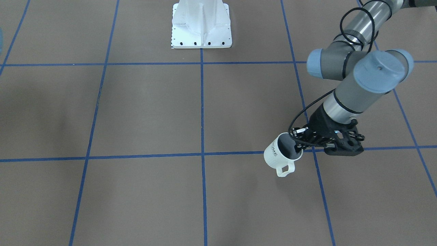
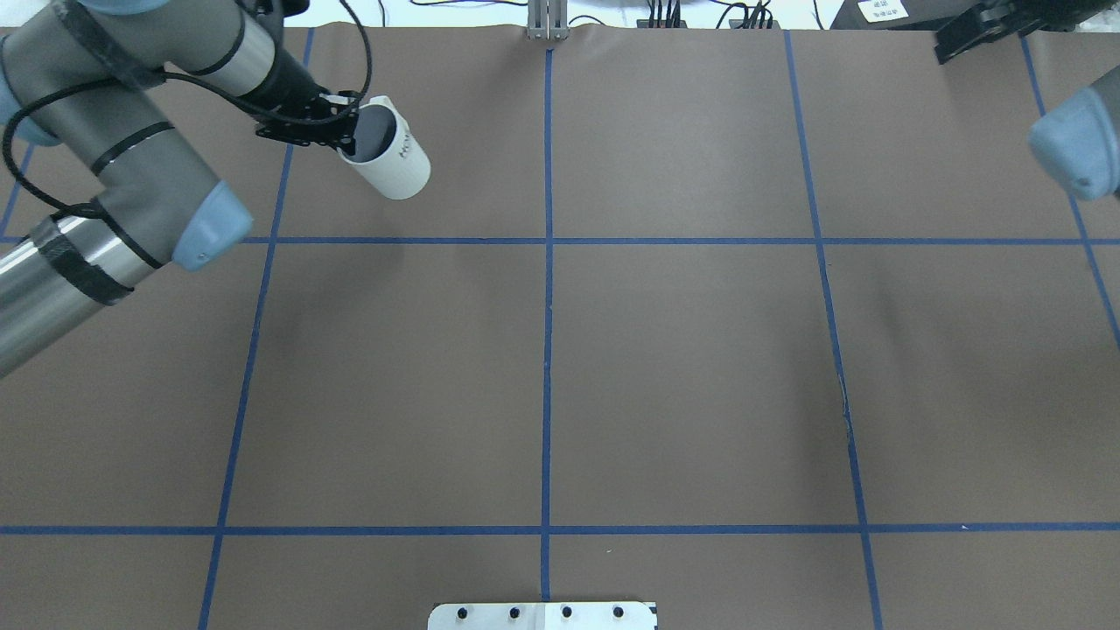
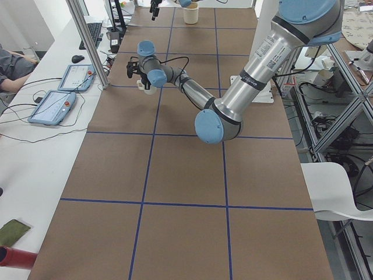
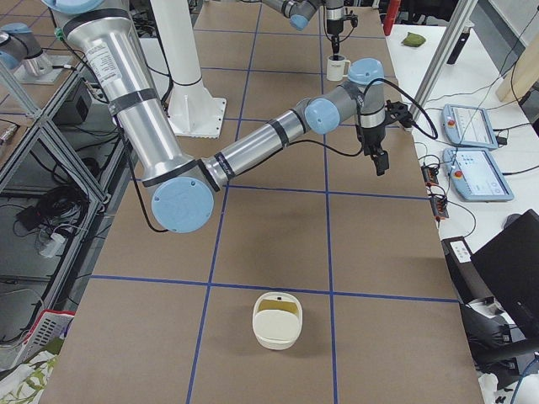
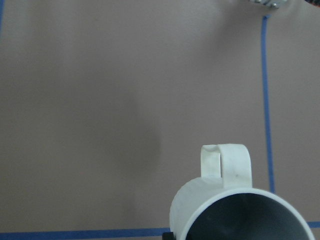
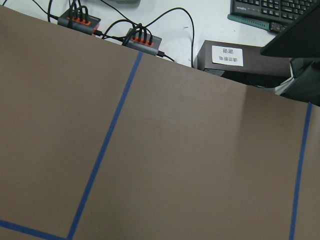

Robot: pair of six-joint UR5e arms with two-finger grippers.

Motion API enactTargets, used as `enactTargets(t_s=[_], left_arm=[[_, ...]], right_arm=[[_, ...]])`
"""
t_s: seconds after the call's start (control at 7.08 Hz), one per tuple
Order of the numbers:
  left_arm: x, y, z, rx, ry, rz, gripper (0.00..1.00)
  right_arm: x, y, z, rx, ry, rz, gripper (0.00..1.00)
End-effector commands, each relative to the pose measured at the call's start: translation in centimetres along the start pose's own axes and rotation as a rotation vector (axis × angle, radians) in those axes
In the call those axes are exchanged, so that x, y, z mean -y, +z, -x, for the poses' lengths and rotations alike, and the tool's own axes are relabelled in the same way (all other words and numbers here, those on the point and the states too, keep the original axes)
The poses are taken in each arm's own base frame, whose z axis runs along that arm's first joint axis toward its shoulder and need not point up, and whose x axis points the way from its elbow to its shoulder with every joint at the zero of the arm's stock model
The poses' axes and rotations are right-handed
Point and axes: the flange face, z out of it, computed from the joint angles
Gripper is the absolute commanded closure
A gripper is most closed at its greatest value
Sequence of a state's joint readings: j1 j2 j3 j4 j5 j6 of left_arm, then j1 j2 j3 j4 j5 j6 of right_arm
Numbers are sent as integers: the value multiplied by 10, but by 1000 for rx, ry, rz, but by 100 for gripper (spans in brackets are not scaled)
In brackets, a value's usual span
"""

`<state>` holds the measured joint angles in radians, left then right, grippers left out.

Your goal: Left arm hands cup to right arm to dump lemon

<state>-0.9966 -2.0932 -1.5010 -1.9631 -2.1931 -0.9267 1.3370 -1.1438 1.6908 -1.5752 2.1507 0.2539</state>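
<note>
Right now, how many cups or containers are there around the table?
2. The white mug is held tilted in the left gripper; a cream tub stands on the table at the robot's right end. No others show.

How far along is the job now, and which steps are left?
Done: the left gripper has the cup by its rim. In hand: it holds the cup tilted over the table. Left: the right gripper is far off; carrying the cup to the robot's left and letting it go remain. No lemon shows.

Brown table [image 2: 700, 394] — blue tape grid [image 2: 548, 350]
</note>
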Motion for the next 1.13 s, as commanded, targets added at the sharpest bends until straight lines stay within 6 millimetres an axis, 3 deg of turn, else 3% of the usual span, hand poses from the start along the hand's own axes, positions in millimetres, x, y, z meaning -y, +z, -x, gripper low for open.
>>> enactTargets(t_s=[0.0,0.14,0.42,0.57,0.85,0.99], left_arm=[[-21,-10,108,80,100,11,100],[-36,-12,145,106,143,27,100],[-74,-16,213,153,221,71,100],[-91,-17,236,168,241,93,100],[-108,-16,259,184,231,116,100],[-111,-15,262,186,227,121,94]], right_arm=[[-7,-4,-82,50,31,61,1],[-13,-4,-98,46,28,66,1],[-25,13,-147,52,-48,107,0],[-30,19,-166,69,-50,124,0],[-50,31,-181,72,-43,142,0],[-56,35,-185,66,-36,149,0]])
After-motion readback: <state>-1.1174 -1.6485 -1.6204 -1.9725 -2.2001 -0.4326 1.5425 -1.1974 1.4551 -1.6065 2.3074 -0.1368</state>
